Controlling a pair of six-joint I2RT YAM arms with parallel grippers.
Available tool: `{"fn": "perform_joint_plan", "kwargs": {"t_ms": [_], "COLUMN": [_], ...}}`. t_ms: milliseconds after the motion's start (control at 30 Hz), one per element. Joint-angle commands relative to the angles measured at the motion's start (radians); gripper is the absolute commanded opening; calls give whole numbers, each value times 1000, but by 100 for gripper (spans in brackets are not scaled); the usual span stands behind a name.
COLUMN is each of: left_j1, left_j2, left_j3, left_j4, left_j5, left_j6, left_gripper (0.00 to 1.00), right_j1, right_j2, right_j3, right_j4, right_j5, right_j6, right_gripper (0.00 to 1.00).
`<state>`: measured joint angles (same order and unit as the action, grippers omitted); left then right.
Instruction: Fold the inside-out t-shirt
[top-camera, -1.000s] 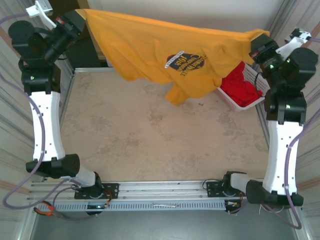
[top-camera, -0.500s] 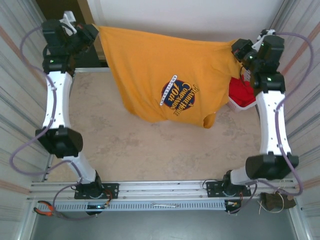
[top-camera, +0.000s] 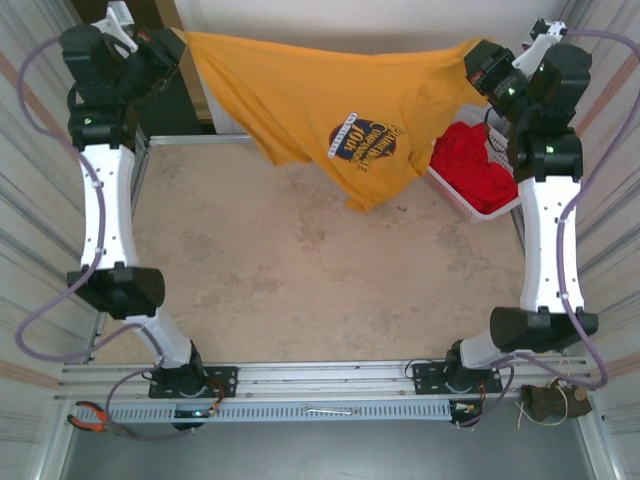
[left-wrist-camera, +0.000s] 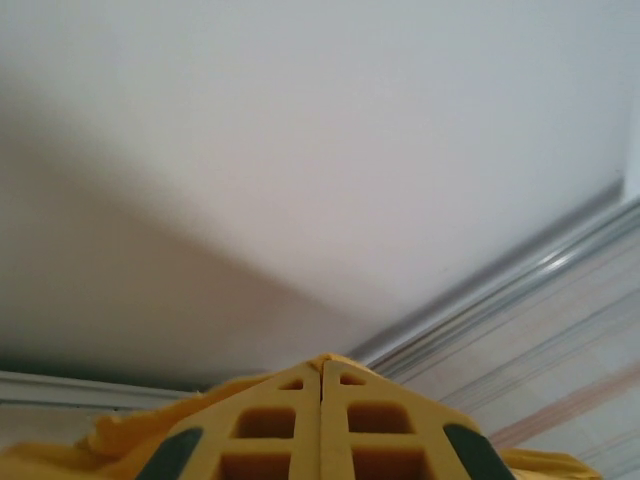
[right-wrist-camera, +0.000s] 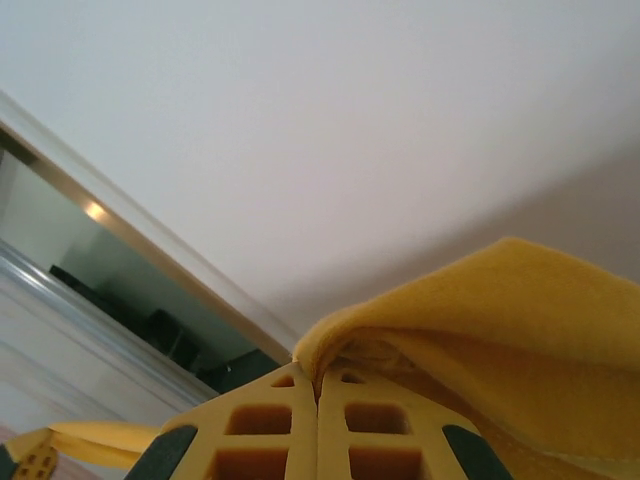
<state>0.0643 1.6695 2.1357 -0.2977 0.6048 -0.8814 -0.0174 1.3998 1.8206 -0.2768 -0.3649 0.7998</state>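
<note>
The mustard-yellow t-shirt (top-camera: 330, 100) hangs stretched in the air across the back of the table, a dark round print facing up. My left gripper (top-camera: 180, 40) is shut on its left corner, high at the back left. At the back right my right gripper (top-camera: 470, 55) is shut on the other corner. A loose part of the cloth droops toward the table in the middle. In the left wrist view the shut fingertips (left-wrist-camera: 322, 365) pinch a sliver of yellow cloth (left-wrist-camera: 130, 435). The right wrist view has yellow fabric (right-wrist-camera: 500, 320) bulging out of the shut fingertips (right-wrist-camera: 318, 378).
A white basket (top-camera: 470, 205) holding a bright red garment (top-camera: 472, 165) stands at the back right edge, partly under the shirt. The beige table top (top-camera: 300, 280) lies open in front. Corrugated walls (top-camera: 25, 250) close in on both sides.
Both arms have swung up and outward with the shirt, pulling it tauter and higher after it hung lower half a second ago. The basket shows more again.
</note>
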Motion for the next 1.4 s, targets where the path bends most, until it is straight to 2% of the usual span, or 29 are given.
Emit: {"fn": "perform_joint_plan", "kwargs": {"t_ms": [0, 133, 233, 300, 433, 633, 800, 867, 1033, 1100, 1133, 1167, 1233, 1267, 1367], "left_j1": [-89, -281, -415, -455, -419, -328, -329, -353, -519, -584, -609, -616, -599, -575, -448], "left_j2": [-178, -416, -577, -654, -772, -837, -835, -865, -972, -1006, -1021, -1029, -1021, -998, -851], "left_j3": [-205, -645, -1009, -1244, -1524, -1512, -1480, -1498, -1597, -1614, -1611, -1600, -1567, -1545, -1467], "left_j4": [28, -2, -1, 23, 41, -64, -113, -122, -107, -131, -162, -190, -234, -226, -146], "left_j5": [13, -80, -211, -272, -343, -366, -320, -315, -344, -381, -424, -466, -540, -546, -451], "left_j6": [106, 248, 245, 186, 88, 141, 161, 146, 63, 48, 49, 61, 95, 121, 190], "left_gripper": [0, 0, 0, 0, 0, 0, 0, 0, 0, 18, 31, 42, 58, 62, 64], "right_j1": [23, 142, 247, 302, 347, 340, 342, 341, 335, 334, 333, 333, 333, 335, 337], "right_j2": [-137, -372, -510, -569, -661, -738, -732, -736, -740, -742, -745, -746, -746, -747, -756], "right_j3": [-264, -677, -997, -1166, -1356, -1313, -1269, -1241, -1156, -1140, -1141, -1147, -1171, -1186, -1232], "right_j4": [65, 50, 7, 7, -45, -182, -238, -282, -427, -465, -472, -472, -460, -454, -443], "right_j5": [13, 116, 220, 275, 349, 414, 436, 473, 608, 623, 617, 606, 582, 568, 551], "right_j6": [-17, -58, -39, 19, 72, 23, 3, -6, -28, -30, -30, -26, -20, -13, 4], "right_gripper": [0, 0, 0, 0, 0, 0, 0, 0, 0, 0, 0, 0, 0, 0, 0]}}
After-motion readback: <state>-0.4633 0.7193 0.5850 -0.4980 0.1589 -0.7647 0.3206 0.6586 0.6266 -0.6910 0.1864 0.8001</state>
